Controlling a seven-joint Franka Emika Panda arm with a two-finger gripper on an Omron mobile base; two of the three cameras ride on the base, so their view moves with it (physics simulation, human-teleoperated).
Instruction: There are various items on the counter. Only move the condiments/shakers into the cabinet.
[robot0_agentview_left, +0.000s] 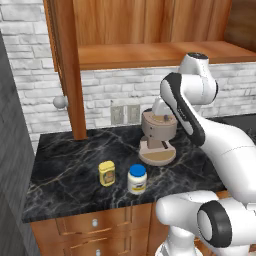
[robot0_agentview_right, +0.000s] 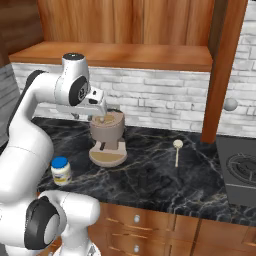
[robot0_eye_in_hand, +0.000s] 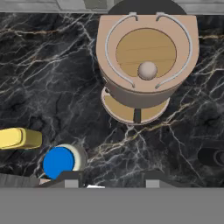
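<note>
On the black marble counter (robot0_agentview_left: 65, 165) stand a yellow squeeze bottle (robot0_agentview_left: 106, 173) and, just right of it, a white jar with a blue lid (robot0_agentview_left: 137, 178). In the hand view the bottle (robot0_eye_in_hand: 19, 138) and the jar (robot0_eye_in_hand: 59, 162) lie at the lower left. My gripper (robot0_eye_in_hand: 113, 180) hangs open above the counter in front of the coffee machine, with nothing between its fingers. The brown cabinet's shelf (robot0_agentview_left: 150, 52) runs above, its door (robot0_agentview_left: 67, 65) standing open at the left.
A tan coffee machine (robot0_agentview_left: 158, 137) stands mid-counter under my hand. A light wooden spoon (robot0_agentview_right: 177, 150) lies to its right. A stove (robot0_agentview_right: 240, 172) borders the counter on the right. Wooden drawers with silver knobs (robot0_agentview_left: 95, 222) sit below.
</note>
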